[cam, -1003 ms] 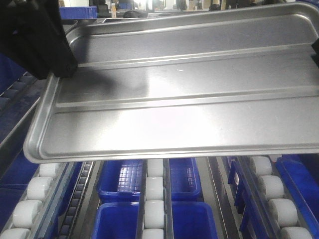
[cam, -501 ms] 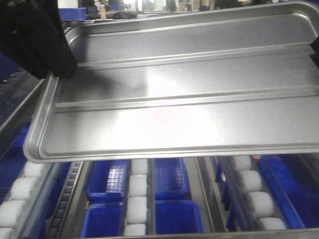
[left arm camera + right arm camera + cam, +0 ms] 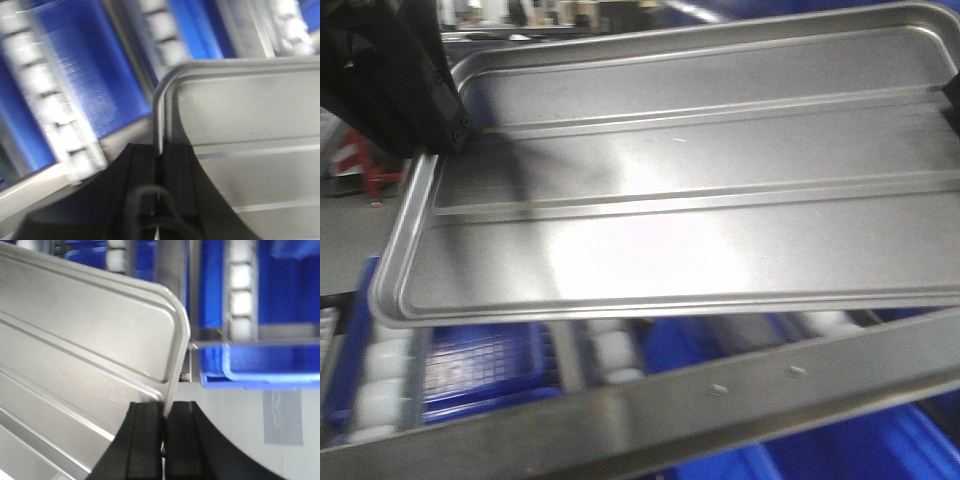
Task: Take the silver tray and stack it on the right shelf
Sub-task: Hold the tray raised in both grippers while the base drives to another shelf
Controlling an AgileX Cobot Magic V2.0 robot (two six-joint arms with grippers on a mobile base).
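Note:
The silver tray point(image 3: 680, 200) hangs level in the air and fills most of the front view, two long ridges running along its floor. My left gripper point(image 3: 445, 135) is shut on the rim at the tray's left end; the wrist view shows the rim pinched between the black fingers point(image 3: 145, 170). My right gripper point(image 3: 164, 412) is shut on the rim at the right end, near a rounded corner of the tray point(image 3: 85, 340). The rack's shiny riveted crossbar point(image 3: 720, 410) runs just below the tray's near edge, with white rollers point(image 3: 610, 350) behind it.
Blue bins point(image 3: 480, 365) sit under the roller rows, and another blue bin point(image 3: 270, 365) lies beside the tray's right end. Roller rails point(image 3: 55, 110) run below the left end. Grey floor and a red frame point(image 3: 360, 165) show at the far left.
The riveted crossbar has risen into view at the bottom, and the rollers and bins are now partly hidden behind it. The tray keeps its place in view, held by both grippers.

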